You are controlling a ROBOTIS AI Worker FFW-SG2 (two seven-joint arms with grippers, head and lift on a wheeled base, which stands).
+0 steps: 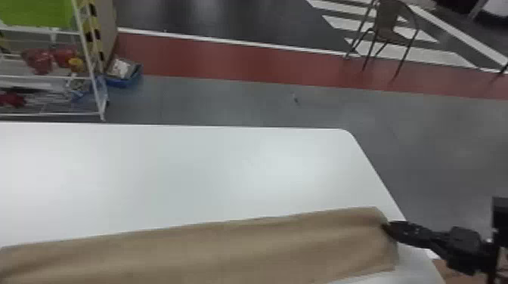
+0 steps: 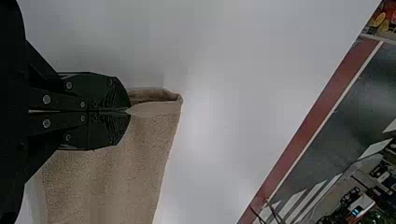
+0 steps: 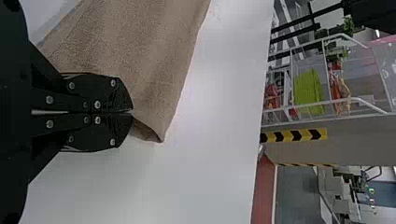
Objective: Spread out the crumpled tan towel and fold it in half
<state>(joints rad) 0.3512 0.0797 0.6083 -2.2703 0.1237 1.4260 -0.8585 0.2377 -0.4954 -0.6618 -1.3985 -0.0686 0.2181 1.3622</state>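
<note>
The tan towel (image 1: 211, 253) stretched over the white tabletop (image 1: 189, 170). At its ends, the left gripper (image 2: 129, 111) and right gripper (image 3: 132, 111) each had jaws pinching cloth near a corner. It looked soft, light and floppy, so both corners seemed good holding spots.

We see bright, diffuse light leaving pale patches of glare on the smooth white round-cornered tabletop (image 1: 181, 166), faint reflections on the glossy dark grey floor (image 1: 242, 19), and soft shading along the tan cloth towel (image 1: 226, 249)
</note>
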